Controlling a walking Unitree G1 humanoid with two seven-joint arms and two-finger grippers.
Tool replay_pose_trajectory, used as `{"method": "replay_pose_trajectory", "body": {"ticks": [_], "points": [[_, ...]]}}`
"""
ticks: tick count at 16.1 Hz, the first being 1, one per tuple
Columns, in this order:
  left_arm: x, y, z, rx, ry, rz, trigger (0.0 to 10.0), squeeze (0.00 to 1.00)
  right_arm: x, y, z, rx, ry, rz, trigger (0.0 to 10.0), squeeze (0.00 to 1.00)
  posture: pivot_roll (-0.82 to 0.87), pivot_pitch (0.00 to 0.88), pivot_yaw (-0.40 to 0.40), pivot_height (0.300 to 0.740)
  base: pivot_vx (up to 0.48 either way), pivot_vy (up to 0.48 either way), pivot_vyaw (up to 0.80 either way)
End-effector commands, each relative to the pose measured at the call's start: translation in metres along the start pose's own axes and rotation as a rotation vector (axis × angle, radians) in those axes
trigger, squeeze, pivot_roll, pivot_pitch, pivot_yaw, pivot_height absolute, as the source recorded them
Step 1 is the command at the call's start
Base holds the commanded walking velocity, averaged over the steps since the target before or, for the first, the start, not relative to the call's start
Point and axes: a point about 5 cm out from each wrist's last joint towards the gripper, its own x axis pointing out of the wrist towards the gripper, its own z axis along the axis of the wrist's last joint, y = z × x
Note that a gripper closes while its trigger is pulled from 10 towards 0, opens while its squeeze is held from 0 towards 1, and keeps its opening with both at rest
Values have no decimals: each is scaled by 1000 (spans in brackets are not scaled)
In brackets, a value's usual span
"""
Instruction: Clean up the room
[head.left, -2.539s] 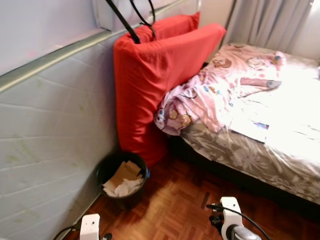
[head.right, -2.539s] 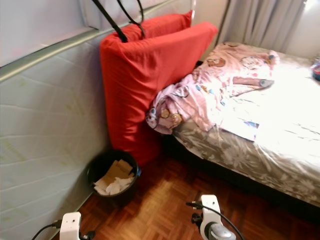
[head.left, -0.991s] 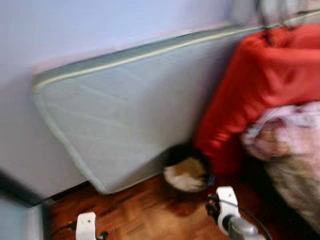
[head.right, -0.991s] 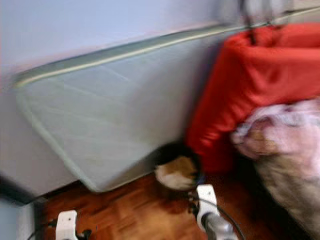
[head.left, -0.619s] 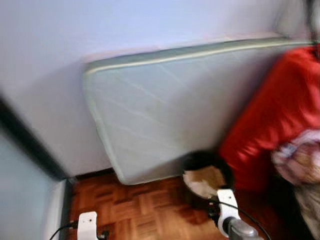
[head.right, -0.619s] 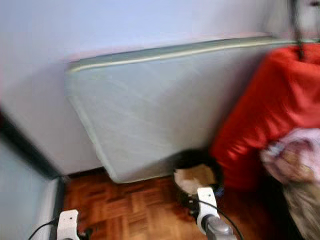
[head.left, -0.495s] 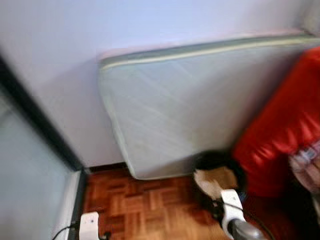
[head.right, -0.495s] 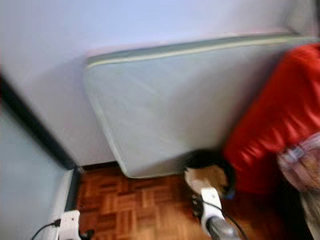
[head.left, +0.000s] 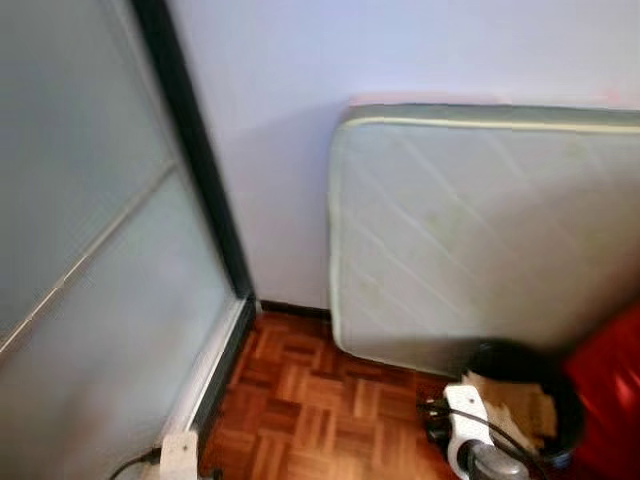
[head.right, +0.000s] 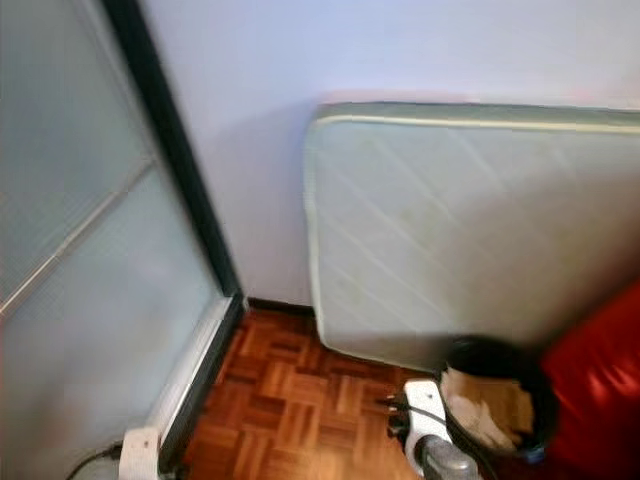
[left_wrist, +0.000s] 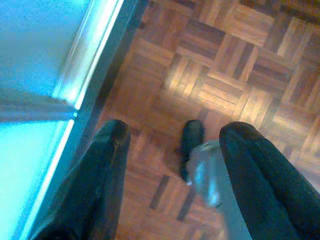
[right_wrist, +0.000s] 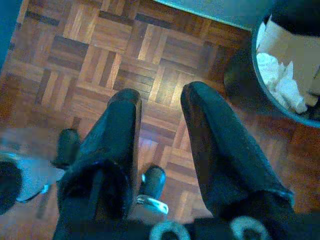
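Against the pale wall leans a grey quilted mattress, its lower edge on the parquet floor; to the robot's left a frosted sliding door in a dark frame closes off that side. At the mattress's foot, beside a red cushion, stands a black waste bin holding cardboard and crumpled paper, the one tidying target in sight. Both arms hang low over bare parquet: the left claw is spread wide and holds nothing, and the right claw is parted and likewise holds nothing, the bin just beside it. Judging from this, the step is a scan for clutter. It would go best with slow, steady head turns so the view stays sharp, claws kept released, and the right arm held clear of the bin's rim.
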Motion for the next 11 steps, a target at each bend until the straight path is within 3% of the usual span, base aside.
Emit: {"method": "replay_pose_trajectory", "body": {"ticks": [1, 11], "points": [[-2, 6, -7, -2, 28, 17, 10000, 0, 2, 6, 3, 2, -6, 15, 10000, 0, -2, 49, -1, 740, 0, 0, 800], [-2, 6, -7, -3, 27, 18, 10000, 0, 2, 5, 3, 0, -5, 15, 10000, 0, 3, 51, -4, 740, 0, 0, 800]]}}
